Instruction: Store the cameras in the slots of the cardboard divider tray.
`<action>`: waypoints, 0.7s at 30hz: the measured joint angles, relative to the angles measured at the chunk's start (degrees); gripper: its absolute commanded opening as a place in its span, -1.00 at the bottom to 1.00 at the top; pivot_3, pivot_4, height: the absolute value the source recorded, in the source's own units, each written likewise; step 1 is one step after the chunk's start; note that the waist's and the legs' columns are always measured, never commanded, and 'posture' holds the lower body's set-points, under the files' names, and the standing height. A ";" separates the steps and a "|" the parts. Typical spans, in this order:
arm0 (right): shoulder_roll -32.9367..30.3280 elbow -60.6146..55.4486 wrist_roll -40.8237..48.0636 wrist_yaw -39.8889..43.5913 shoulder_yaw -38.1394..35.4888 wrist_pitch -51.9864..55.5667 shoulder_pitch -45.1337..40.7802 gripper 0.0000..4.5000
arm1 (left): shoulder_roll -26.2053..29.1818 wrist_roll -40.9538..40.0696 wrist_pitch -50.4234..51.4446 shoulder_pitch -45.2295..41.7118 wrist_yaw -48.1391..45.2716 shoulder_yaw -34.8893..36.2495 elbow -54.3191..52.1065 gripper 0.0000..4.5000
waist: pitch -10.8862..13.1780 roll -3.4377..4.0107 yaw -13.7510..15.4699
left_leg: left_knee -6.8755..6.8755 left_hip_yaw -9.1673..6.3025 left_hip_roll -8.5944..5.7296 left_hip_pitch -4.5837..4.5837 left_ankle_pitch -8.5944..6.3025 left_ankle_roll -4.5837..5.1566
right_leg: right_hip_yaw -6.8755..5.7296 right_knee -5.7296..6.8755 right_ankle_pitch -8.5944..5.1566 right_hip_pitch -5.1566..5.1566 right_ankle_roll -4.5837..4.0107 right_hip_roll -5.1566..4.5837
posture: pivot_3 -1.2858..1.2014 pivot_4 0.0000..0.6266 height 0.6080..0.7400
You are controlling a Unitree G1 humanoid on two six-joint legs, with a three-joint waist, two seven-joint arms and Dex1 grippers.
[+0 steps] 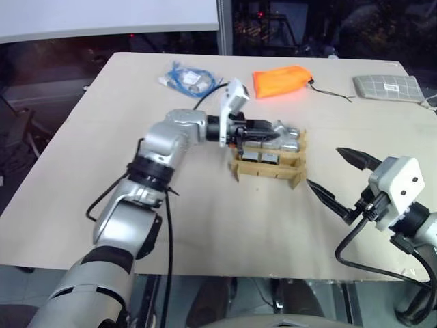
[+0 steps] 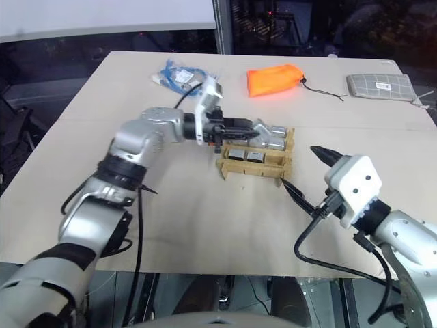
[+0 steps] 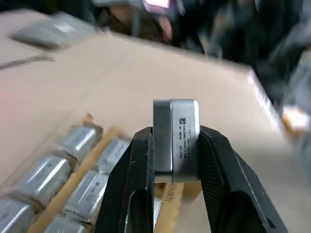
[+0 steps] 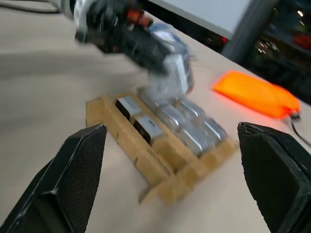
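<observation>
Camera [image 3: 176, 138] (gripped) above cardboard divider tray [image 1: 268, 171] edge

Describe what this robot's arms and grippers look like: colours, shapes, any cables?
The left arm is a chain of rounded silver-grey metal shells with black joint bands, and a thin black cable loops loosely along its outside. Each wrist carries a white boxy housing with small dark holes. The left gripper and the right gripper each have two black, tapered, pointed fingers. Black cables also curl beneath the right wrist.

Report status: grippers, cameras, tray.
Left gripper shut on a camera, over the tray. Right gripper open, empty, off to the tray's side. Several cameras already slotted. Nothing blocking.
</observation>
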 measured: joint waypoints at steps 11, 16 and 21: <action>-7.31 -0.10 6.42 -7.96 -2.72 -13.02 17.76 0.90 | -9.95 16.13 -25.90 -9.02 -5.35 1.06 27.24 -0.68 | 0.06 -0.13 0.35 | 0.20 -0.07 -0.07 -0.04 -0.07 0.14 | -0.12 0.05 -0.03 0.11 0.09 -0.01 | 0.03 -0.52 1.00; -10.06 -0.11 7.92 -10.97 -3.01 -17.43 22.75 0.90 | -12.11 19.00 -28.41 -10.90 -5.49 3.19 31.80 -0.68 | 0.10 -0.23 0.35 | 0.34 -0.22 -0.09 0.01 -0.07 0.15 | -0.28 0.04 -0.05 0.29 0.14 -0.02 | 0.03 -0.52 1.00; -11.71 -0.15 8.49 -13.79 -3.00 -19.66 23.91 0.90 | -14.42 19.65 -26.80 -11.46 -5.42 5.85 33.67 -0.68 | 0.16 -0.32 0.25 | 0.38 -0.27 -0.12 0.04 -0.07 0.15 | -0.33 0.03 -0.07 0.36 0.17 -0.03 | 0.03 -0.52 1.00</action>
